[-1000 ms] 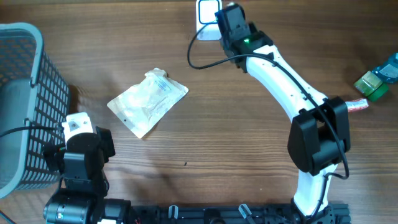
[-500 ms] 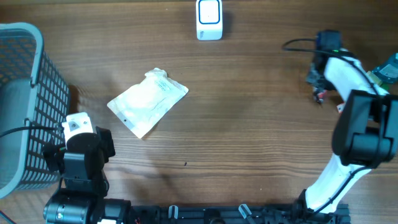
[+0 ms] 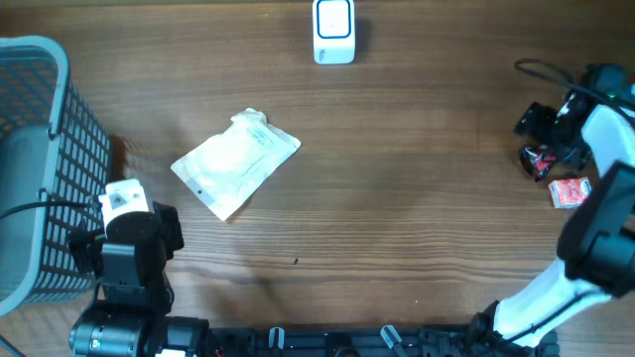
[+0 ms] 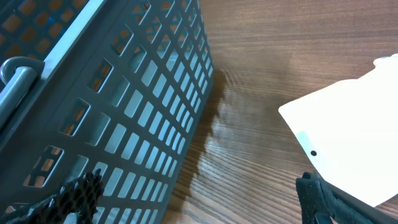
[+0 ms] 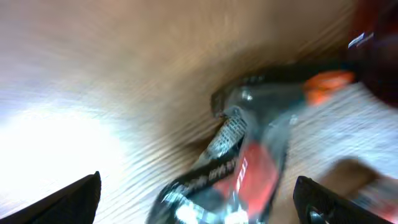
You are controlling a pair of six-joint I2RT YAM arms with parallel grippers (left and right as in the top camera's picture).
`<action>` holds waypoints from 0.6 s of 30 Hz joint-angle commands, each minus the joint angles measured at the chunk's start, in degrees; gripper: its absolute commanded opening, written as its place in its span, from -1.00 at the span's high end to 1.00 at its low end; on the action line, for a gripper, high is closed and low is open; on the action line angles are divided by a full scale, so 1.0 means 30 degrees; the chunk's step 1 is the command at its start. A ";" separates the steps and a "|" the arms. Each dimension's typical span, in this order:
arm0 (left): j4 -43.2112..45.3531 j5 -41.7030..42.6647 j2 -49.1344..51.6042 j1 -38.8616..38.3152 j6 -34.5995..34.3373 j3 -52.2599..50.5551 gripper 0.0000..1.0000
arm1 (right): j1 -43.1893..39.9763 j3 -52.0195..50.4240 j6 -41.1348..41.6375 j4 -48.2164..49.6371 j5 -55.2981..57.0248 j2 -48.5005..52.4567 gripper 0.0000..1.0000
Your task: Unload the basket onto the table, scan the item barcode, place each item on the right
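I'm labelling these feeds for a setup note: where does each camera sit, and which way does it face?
Overhead: above the table, looking straight down on basket, white pouch, scanner; left arm and right arm show.
Left wrist: raised beside the basket, facing its wall and the pouch's edge; left gripper open, fingertips at bottom corners.
Right wrist: close over a red-black packet, blurred; right gripper open.
Shared: overhead and left wrist both show basket and pouch.
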 commanded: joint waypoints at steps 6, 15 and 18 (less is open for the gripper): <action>0.0051 -0.0182 -0.0066 0.0138 0.0015 0.0058 -1.00 | 0.2047 0.0670 0.3053 -0.2900 -0.8480 -0.8415 -1.00; 0.0051 -0.0182 -0.0066 0.0138 0.0015 0.0058 -1.00 | 0.9653 0.0328 0.5625 -0.3854 -0.6404 -0.8364 -1.00; 0.0051 -0.0525 -0.0066 0.0138 0.0022 0.0058 -1.00 | 1.1555 0.0270 0.7635 -0.3759 -0.5770 -0.8291 -1.00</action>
